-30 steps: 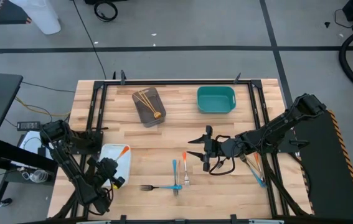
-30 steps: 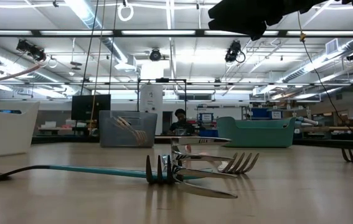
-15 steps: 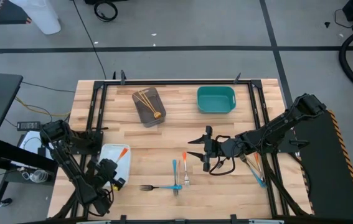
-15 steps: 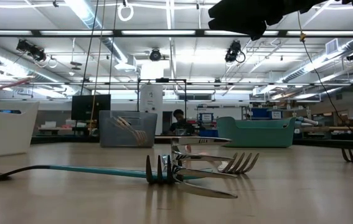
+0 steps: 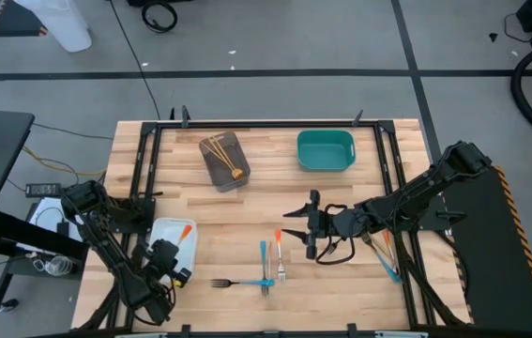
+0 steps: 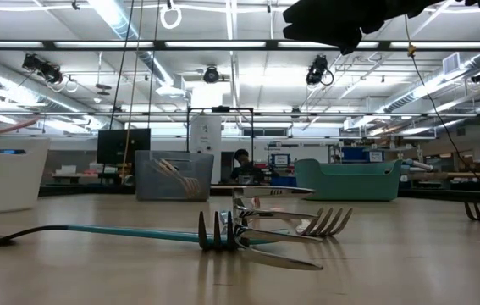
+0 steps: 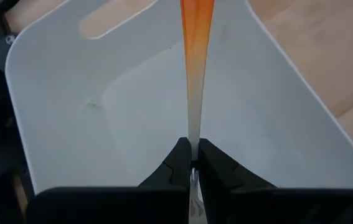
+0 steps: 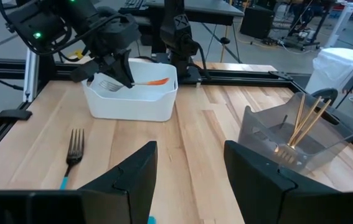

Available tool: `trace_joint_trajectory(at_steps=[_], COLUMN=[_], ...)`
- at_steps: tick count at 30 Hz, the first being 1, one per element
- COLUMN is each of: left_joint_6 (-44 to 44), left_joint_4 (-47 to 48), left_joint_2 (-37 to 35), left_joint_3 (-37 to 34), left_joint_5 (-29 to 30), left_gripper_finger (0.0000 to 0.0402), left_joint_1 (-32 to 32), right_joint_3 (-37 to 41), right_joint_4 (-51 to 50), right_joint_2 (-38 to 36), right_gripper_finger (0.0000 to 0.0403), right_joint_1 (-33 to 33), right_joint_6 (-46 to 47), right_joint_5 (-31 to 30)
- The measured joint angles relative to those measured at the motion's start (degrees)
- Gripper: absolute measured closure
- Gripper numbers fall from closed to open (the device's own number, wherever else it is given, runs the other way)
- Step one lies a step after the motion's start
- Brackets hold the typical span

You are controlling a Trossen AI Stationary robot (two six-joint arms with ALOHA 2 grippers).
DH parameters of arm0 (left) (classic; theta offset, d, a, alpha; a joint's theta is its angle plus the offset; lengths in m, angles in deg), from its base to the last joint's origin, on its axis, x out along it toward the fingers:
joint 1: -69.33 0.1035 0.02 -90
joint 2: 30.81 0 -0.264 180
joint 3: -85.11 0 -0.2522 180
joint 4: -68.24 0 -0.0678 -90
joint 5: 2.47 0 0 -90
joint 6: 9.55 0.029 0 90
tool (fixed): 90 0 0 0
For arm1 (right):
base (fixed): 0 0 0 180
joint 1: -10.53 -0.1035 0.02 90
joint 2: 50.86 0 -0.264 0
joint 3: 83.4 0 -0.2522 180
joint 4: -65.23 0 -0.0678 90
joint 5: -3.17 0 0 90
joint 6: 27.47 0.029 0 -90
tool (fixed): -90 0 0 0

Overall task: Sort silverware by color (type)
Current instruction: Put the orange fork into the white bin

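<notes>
Left gripper (image 7: 190, 163), clenched on the orange-handled fork (image 7: 195, 68) above the white tray (image 7: 58, 118), should probably lower before releasing; right gripper (image 5: 296, 223) waits, jaws spread.

Left wrist view: orange-handled fork (image 7: 194, 74) runs off the pic's top edge, and its tine end shows between the jaws. White tray (image 7: 70, 118) partly hidden by the jaws. High view: forks by the right arm (image 5: 385, 253) partly covered by the arm, count unclear. Gold forks in grey tray (image 5: 225, 160) too small to count. Low view: right arm (image 6: 341, 21) cut off at top. Far person (image 6: 242, 165) too small to make out.
</notes>
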Motion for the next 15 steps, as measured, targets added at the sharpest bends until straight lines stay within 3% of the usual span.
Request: trace_joint_trajectory(at_steps=[15], left_joint_6=[0.0], left_joint_4=[0.1], left_joint_2=[0.0], left_joint_3=[0.0], left_joint_5=[-0.5], left_gripper_finger=[0.0381], left_joint_1=[0.0], right_joint_3=[0.0], right_joint_4=[-0.2], right_joint_2=[0.0], right_gripper_finger=[0.0206], right_joint_1=[0.0], right_joint_6=[0.0], right_joint_5=[0.7])
